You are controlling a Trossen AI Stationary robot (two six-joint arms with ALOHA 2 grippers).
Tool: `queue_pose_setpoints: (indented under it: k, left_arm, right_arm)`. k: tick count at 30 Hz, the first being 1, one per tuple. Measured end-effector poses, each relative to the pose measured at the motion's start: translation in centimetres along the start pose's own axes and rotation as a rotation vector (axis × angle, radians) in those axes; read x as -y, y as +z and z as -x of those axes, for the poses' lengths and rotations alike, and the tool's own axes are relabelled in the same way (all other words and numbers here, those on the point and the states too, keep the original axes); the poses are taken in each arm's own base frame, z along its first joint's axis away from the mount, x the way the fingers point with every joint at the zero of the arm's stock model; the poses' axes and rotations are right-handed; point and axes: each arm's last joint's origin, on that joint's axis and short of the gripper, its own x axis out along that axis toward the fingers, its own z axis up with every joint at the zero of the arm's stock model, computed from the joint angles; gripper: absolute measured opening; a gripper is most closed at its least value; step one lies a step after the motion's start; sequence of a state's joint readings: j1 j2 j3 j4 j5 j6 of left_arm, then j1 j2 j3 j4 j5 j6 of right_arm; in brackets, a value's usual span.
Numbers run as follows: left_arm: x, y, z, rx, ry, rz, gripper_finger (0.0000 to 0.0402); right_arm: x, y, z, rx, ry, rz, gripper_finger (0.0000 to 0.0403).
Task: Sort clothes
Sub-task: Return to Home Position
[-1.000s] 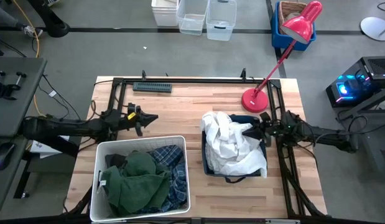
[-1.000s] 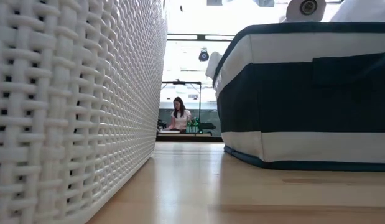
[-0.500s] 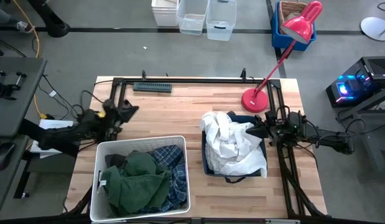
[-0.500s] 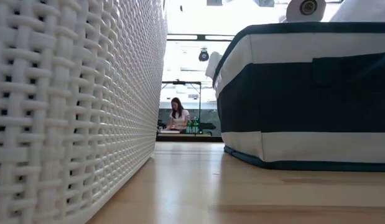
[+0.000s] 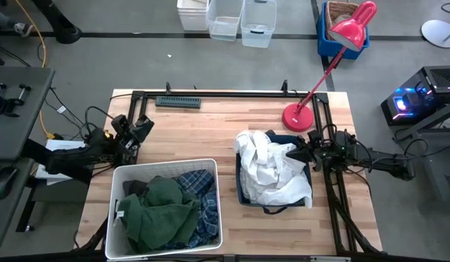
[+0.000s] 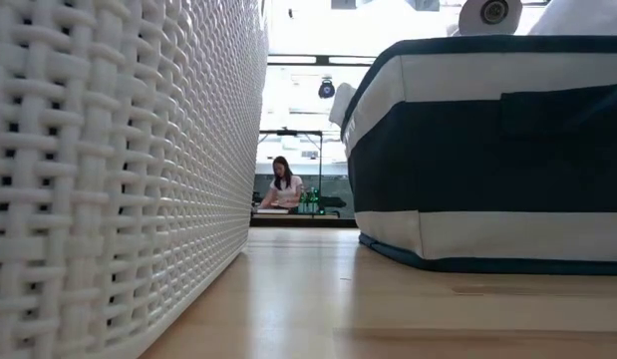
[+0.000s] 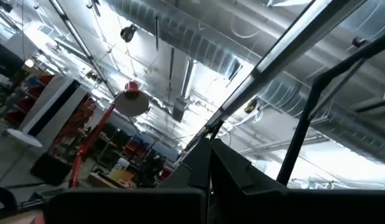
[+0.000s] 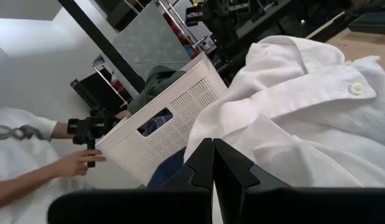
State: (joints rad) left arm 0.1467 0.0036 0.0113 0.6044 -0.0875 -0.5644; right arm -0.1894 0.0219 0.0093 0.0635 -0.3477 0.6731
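From where I stand, the white pieces point(image 5: 272, 171) are heaped in the navy bin point(image 5: 277, 209) on the right half of the table point(image 5: 210, 131), spilling over its rim. The dark green garment point(image 5: 163, 207) sits crumpled in the white bin point(image 5: 166, 163) at the table's front left, with the plaid shirt point(image 5: 201, 183) tucked beside it toward the bin's right side.

The right gripper point(image 5: 302, 153) reaches over the navy bin's right rim. I cannot tell whether its tip touches the white cloth. Its two fingers are pressed together with nothing between them. The left gripper point(image 5: 139, 127) is at the table's left edge, behind the white bin and apart from it. It is tilted up toward the ceiling, fingers likewise closed on nothing.

A red lamp point(image 5: 298, 117) stands behind the navy bin. At tabletop level the two bins stand apart with bare wood between them, and a person point(image 6: 283, 183) sits far back in the room. In the right wrist view a hand point(image 8: 75, 163) holding a small dark object shows beyond the white bin
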Motion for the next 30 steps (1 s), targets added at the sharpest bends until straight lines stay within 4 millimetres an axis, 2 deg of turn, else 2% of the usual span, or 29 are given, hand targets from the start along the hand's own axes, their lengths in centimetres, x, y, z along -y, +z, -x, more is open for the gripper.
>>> queue_pose_setpoints:
  k: [2,7,10,14,30]
  left_arm:
    - [-0.1,-0.3,0.0,-0.033,0.009,-0.037,0.0]
    - [-1.2,-2.3,0.4,-0.274,0.048,-0.484,0.0]
    - [-2.2,-3.5,0.9,-0.433,0.109,-0.619,0.0]
    - [-3.1,-4.4,1.6,-0.564,0.179,-0.574,0.0]
    - [-3.1,-4.4,1.6,-0.574,0.167,-0.576,0.0]
  right_arm:
    - [0.0,0.0,0.0,-0.002,-0.001,-0.001,0.0]
    - [0.0,0.0,0.0,-0.003,-0.002,-0.001,0.0]
    - [0.0,0.0,0.0,-0.003,-0.002,-0.001,0.0]
    - [0.0,0.0,0.0,-0.003,-0.002,-0.001,0.0]
    - [0.0,0.0,0.0,-0.003,-0.003,-0.002,0.0]
